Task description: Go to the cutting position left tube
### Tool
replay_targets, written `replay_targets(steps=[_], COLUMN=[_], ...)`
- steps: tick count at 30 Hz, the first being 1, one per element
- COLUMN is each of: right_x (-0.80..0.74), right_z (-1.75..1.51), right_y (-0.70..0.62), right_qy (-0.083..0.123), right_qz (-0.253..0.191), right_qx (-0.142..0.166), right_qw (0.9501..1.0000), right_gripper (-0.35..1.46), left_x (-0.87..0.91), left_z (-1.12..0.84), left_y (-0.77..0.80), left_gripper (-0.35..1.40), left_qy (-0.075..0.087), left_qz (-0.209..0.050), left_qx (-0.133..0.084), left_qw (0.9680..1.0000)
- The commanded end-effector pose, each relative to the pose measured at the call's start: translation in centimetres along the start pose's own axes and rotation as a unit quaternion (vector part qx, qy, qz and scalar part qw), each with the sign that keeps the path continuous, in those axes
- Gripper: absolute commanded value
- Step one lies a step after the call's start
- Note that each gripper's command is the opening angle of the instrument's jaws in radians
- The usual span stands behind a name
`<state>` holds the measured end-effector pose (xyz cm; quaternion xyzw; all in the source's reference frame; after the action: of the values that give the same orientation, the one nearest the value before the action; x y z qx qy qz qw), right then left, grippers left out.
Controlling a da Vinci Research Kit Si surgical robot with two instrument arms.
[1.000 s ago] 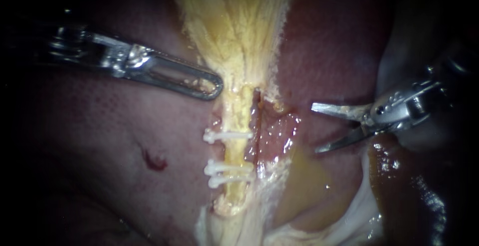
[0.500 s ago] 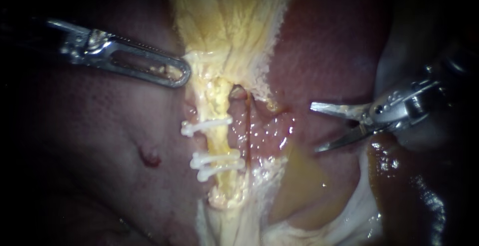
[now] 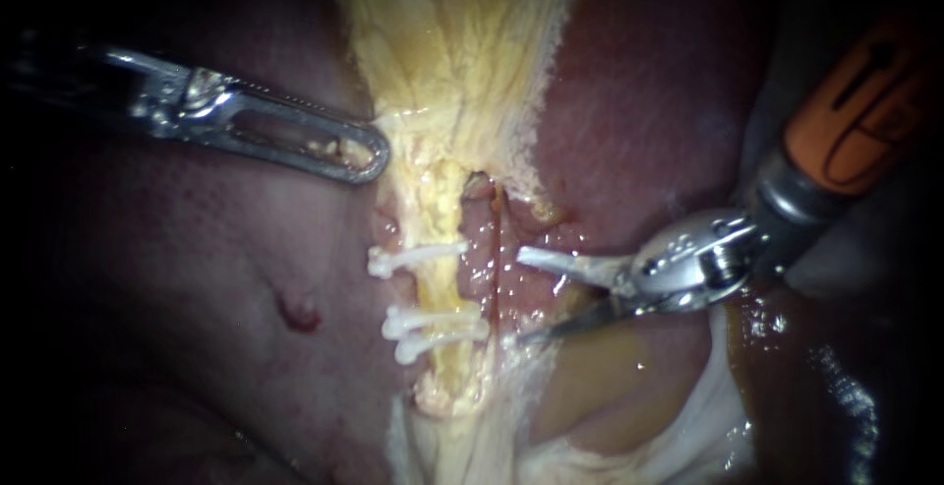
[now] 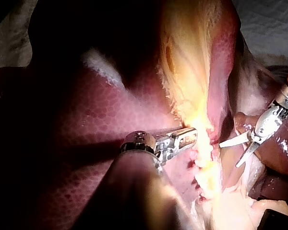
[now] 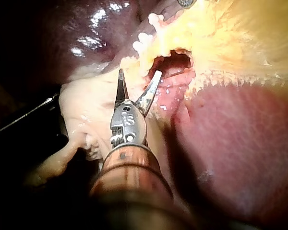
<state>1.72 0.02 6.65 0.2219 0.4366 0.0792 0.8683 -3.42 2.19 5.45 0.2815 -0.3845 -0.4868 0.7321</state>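
Note:
The left tube [image 3: 444, 288] is pale yellow and runs upright at mid view. It carries one white clip [image 3: 418, 257] above and two white clips [image 3: 438, 333] below. Just to its right runs a thin red tube [image 3: 495, 273]. My right instrument [image 3: 516, 296] has its two blades open, their tips just right of the red tube, level with the gap between the clips. It also shows in the right wrist view [image 5: 139, 74] and the left wrist view [image 4: 229, 154]. My left instrument [image 3: 364, 155] is shut on the yellow tissue's left edge above the clips, seen too in its own wrist view [image 4: 189, 135].
Dark red liver [image 3: 197, 278] lies on both sides of the tubes, with a small red spot [image 3: 300, 313] on its left part. Yellow fibrous gallbladder tissue [image 3: 452, 42] fans out above. Wet pale tissue [image 3: 590, 396] lies under the right instrument.
My right instrument has moved left to the tubes with its blades still open. My left instrument pulled the yellow tissue and clips leftward, then eased slightly back right.

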Motion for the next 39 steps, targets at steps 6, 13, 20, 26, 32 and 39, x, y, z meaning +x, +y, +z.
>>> replay_targets(steps=[6, 13, 20, 26, 32, 39], right_x=[-0.02, -0.17, -0.29, -0.28, -0.18, -0.03], right_z=[0.21, 0.41, 0.43, 0.43, 0.46, 0.58], right_y=[0.04, 0.21, 0.37, 0.35, 0.27, 0.2], right_qy=[0.002, 0.007, 0.011, 0.027, 0.052, 0.069], right_qz=[0.009, 0.021, 0.034, 0.034, 0.031, 0.026], right_qx=[0.016, 0.041, 0.064, 0.077, 0.111, 0.142], right_qw=[0.9998, 0.9989, 0.9973, 0.9961, 0.9919, 0.9871], right_gripper=[1.44, 1.44, 1.44, 1.44, 1.44, 1.39], left_x=[0.01, 0.02, 0.02, 0.02, 0.02, 0.01], left_z=[0.02, 0.03, 0.02, 0.02, 0.02, 0.04], left_y=[-0.03, -0.06, -0.06, -0.06, -0.06, -0.06], left_gripper=[-0.35, -0.35, -0.35, -0.35, -0.35, -0.35], left_qy=[0.002, 0.002, 0.002, 0.002, 0.002, 0.002], left_qz=[0.0, 0.0, 0.0, 0.0, 0.0, 0.0], left_qx=[0.002, 0.002, 0.002, 0.002, 0.002, 0.002], left_qw=[1.0, 1.0, 1.0, 1.0, 1.0, 1.0])
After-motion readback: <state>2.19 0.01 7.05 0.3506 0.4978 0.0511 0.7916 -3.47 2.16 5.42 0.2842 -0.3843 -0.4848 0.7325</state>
